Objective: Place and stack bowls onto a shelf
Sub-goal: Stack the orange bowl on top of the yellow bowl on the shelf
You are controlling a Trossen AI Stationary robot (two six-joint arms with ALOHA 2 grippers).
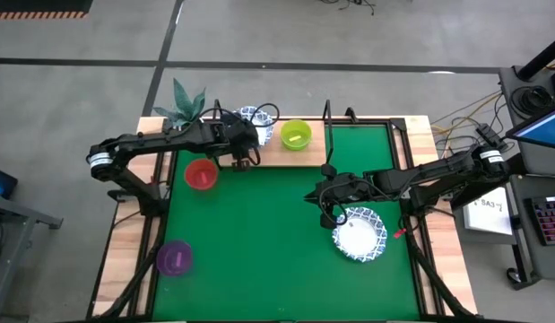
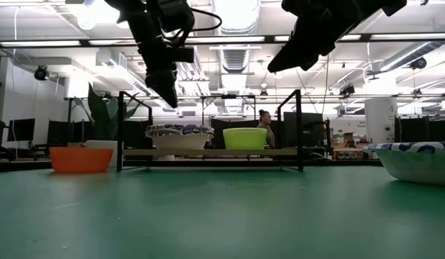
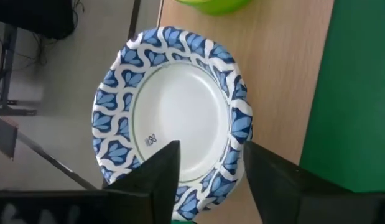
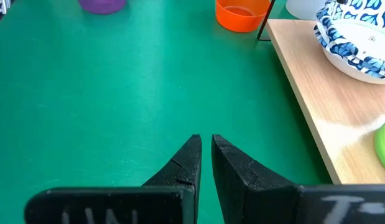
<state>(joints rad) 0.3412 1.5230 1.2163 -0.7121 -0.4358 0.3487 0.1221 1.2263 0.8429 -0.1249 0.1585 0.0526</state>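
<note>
Nested blue-patterned white bowls [image 3: 173, 118] rest by their base on the light-wood shelf [image 3: 285, 62], beside a yellow-green bowl [image 1: 296, 135]. My left gripper [image 3: 211, 152] hovers open above their rim, clear of it in the low view [image 2: 168, 93]. One more blue-patterned bowl [image 1: 359, 233] sits on the green mat; my right gripper [image 1: 325, 205] is raised beside it, shut and empty [image 4: 204, 140]. A red bowl [image 1: 201, 174] and a purple bowl [image 1: 175, 258] stand on the mat.
The shelf's black posts [image 2: 299, 129] stand at its ends. A small white plant pot with a leafy plant [image 1: 183, 108] is at the shelf's left end. Open green mat [image 1: 259, 224] lies between the arms. A person [image 2: 265, 126] is far behind the table.
</note>
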